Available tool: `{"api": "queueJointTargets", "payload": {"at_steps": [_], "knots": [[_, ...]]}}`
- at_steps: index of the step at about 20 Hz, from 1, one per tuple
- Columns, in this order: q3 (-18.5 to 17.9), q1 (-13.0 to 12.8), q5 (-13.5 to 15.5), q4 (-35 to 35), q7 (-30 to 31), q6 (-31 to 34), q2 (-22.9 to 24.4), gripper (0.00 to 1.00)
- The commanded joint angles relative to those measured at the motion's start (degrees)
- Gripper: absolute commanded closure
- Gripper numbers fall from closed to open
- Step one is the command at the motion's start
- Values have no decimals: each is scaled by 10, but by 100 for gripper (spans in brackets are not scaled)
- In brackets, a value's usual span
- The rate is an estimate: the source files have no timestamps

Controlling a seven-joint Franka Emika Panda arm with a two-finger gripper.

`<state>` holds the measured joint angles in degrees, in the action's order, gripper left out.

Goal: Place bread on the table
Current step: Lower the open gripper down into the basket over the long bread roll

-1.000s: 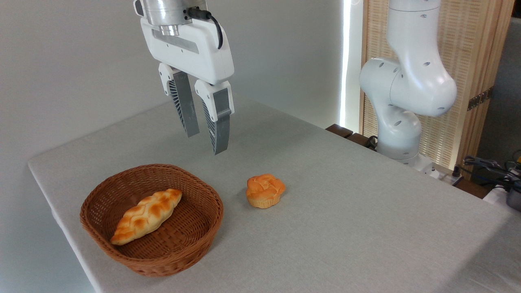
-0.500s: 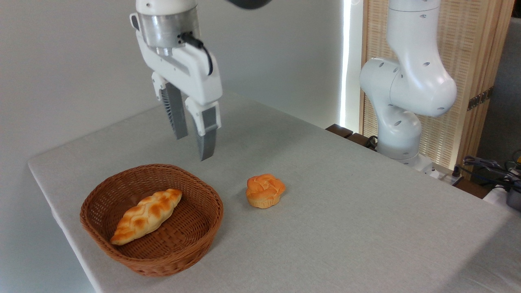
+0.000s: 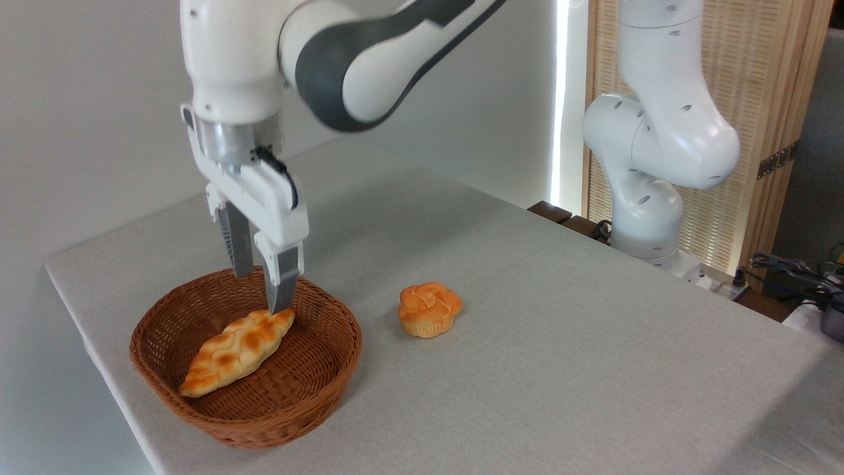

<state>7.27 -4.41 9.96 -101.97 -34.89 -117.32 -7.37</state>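
The bench (image 3: pixel 527 316), a wide top under pale grey-beige cloth, carries everything. At its back right edge stands a separate white arm's base (image 3: pixel 649 165), with the gripper's own arm reaching in from the top of the view to the front left. There a brown wicker basket (image 3: pixel 310 389) holds the bread (image 3: pixel 234 349), a braided loaf lying diagonally, one pointed end toward the near left rim, the other toward the far right. The basket's wall rings it on all sides. The gripper (image 3: pixel 262 290) points down over the loaf's far end, fingers wide open, holding nothing. A small round bun (image 3: pixel 428 309) sits on the cloth just right of the basket.
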Motion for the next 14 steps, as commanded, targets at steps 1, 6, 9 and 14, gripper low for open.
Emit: {"api": "queueJointTargets", "payload": {"at_steps": [1,6,9,14], "knots": [[-1,2,42,-15,19,-39,-12,0],[0,2,53,-29,18,-77,-30,0],[1,2,52,-31,14,-87,-37,0],[10,2,51,-40,14,-119,-48,0]]}}
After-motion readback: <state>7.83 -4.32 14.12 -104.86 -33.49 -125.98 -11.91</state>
